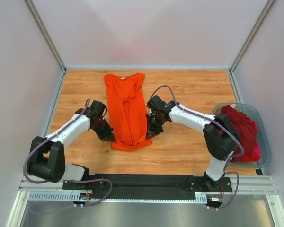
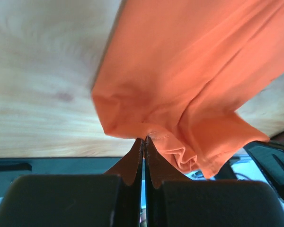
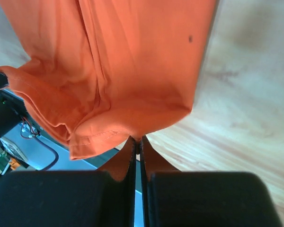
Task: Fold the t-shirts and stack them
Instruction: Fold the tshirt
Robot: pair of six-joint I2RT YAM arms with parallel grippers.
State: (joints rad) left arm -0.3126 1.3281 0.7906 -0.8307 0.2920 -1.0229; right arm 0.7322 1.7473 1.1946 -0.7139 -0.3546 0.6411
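So, your orange tee (image 1: 128, 111) lies in the middle of the wooden table (image 1: 189, 151), folded in lengthwise into a narrow strip. The round neck points at the far wall and the hem sits at the near end, toward the arm bases. It's wrinkled down the middle, and the near end flares out a bit wider than the rest.

Your left gripper (image 1: 111, 137) is down at the near left corner of that hem. From the left wrist camera you can see its fingers (image 2: 132, 163) pressed together with a fold of orange cloth pinched right at the tips. The stitched hem edge bunches up just beside them.

Your right gripper (image 1: 149, 135) is at the opposite near corner, and it's the same deal there. The jaws are closed tight on the edge of the cloth, with the hem seam curling off to one side in the right wrist view. Those corners are raised off the wood.

Over at the right edge of the table you've got the grey-blue tub (image 1: 265, 137). A dark red tee (image 1: 239, 125) is heaped in it, and a pink tee (image 1: 255, 152) peeks out underneath at the near side. Both are well apart from the grippers.
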